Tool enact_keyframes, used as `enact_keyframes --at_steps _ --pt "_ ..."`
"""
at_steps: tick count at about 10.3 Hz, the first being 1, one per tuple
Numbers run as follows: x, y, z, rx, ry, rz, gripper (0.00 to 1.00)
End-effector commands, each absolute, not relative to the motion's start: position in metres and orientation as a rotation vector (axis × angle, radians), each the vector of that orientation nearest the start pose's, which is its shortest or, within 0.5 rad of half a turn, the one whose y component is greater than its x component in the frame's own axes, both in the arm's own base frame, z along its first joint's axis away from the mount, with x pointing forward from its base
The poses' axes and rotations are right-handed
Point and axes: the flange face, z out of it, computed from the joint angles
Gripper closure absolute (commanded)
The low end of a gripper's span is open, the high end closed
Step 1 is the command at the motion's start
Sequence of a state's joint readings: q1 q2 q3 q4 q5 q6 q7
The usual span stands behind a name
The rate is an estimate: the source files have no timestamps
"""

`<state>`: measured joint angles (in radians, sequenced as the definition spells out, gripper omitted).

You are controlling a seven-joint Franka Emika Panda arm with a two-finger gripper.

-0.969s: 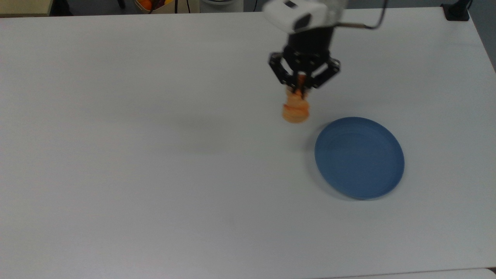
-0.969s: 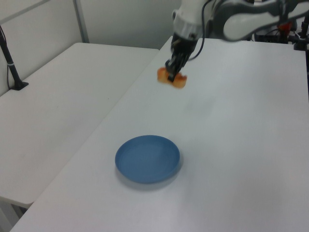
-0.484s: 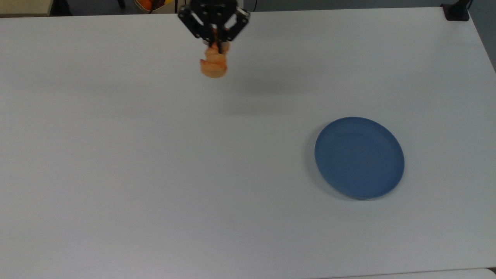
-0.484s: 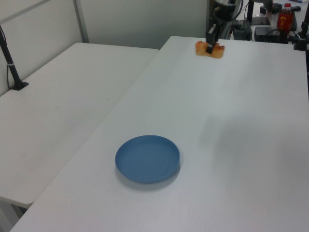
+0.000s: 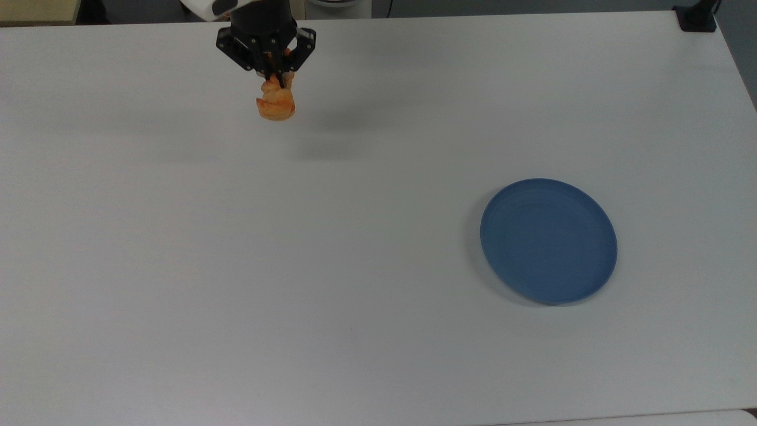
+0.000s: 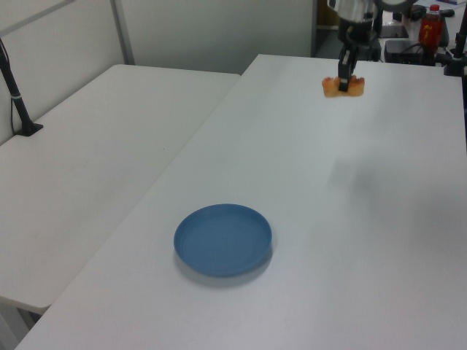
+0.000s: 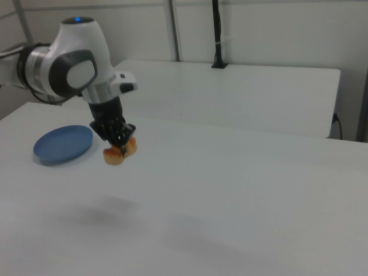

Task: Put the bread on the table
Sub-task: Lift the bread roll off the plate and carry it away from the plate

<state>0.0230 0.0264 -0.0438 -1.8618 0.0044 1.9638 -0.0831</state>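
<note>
Orange-golden bread (image 5: 276,105) (paler base), plain white table (image 5: 295,266), blue plate (image 5: 549,241)

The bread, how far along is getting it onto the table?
Done: the bread is off the blue plate, which sits bare, and has been carried well away from it. In hand: the claw is shut on the bread and holds it in the air; the right view shows its shadow apart from it on the table. Left: lower it to the tabletop and let go.
</note>
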Motion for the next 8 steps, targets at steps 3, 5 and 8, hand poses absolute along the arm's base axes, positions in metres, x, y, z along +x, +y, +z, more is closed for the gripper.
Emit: enact_keyframes --at_steps 3,5,8 --pt "0.564 -0.031 0.43 -3.133 -0.237 0.0 1.0" --pt "0.566 -0.028 0.402 -3.155 -0.285 0.086 1.0" --pt "0.568 -0.026 0.378 -3.172 -0.326 0.16 1.0"
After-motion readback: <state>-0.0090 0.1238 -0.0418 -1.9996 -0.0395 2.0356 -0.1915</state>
